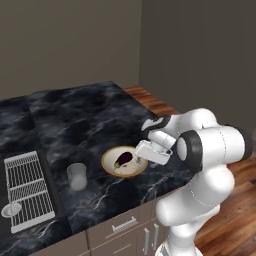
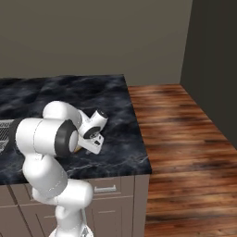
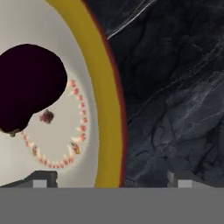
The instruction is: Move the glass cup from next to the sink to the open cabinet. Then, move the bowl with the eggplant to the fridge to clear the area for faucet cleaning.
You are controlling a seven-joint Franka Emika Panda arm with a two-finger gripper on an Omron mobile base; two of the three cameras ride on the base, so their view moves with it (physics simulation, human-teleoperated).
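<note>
Sink rack (image 1: 27, 190) lies at the left end of the black marble worktop (image 1: 85, 115); glass cup (image 1: 77, 176) stands just beside it, not yet moved. Bowl (image 1: 108, 165) with the eggplant (image 1: 123, 159) sits right of the cup. Gripper (image 1: 136, 159), jaws wide and empty, hovers at the bowl's right rim, straddling it in the hand view. Wooden floor (image 2: 185, 139) lies to the right
</note>
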